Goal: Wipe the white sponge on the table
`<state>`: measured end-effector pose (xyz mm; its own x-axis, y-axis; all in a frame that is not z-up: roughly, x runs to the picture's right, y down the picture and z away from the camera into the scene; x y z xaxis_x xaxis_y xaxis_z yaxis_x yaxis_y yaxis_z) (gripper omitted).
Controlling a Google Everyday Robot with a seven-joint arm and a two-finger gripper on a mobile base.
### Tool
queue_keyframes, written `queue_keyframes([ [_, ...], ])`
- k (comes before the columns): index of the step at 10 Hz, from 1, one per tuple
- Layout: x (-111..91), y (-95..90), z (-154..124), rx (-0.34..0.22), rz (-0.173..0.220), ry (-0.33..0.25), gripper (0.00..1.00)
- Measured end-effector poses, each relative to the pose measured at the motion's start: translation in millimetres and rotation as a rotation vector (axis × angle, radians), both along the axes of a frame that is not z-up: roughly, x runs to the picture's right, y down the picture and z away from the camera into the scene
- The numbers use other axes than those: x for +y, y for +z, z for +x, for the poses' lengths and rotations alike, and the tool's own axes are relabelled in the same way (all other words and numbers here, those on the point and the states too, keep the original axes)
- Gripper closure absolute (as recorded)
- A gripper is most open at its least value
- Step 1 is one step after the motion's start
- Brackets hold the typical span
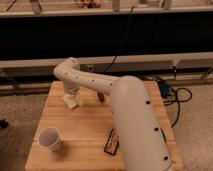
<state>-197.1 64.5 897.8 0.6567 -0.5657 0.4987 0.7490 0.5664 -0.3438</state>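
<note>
The arm (130, 110) is showing a smooth, faintly shiny white shell, its hand (71, 97) hanging over the soft-looking sponge (73, 104) at the far left of the matt, plank-wood tabletop (90, 127) bearing a paper cup (49, 138).

tool (71, 97) at sponge (73, 105), table (85, 129) rear-left | cup (49, 138) front-left | packet (111, 143) front-centre
</note>
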Motion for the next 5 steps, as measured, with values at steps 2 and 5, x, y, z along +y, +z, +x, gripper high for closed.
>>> queue_keyframes([
  [2,2.7,3.4,-1.0,-0.005,-0.009,-0.003,0.20],
  [5,7.7,9.0,0.1,-0.007,-0.020,-0.005,0.20],
])
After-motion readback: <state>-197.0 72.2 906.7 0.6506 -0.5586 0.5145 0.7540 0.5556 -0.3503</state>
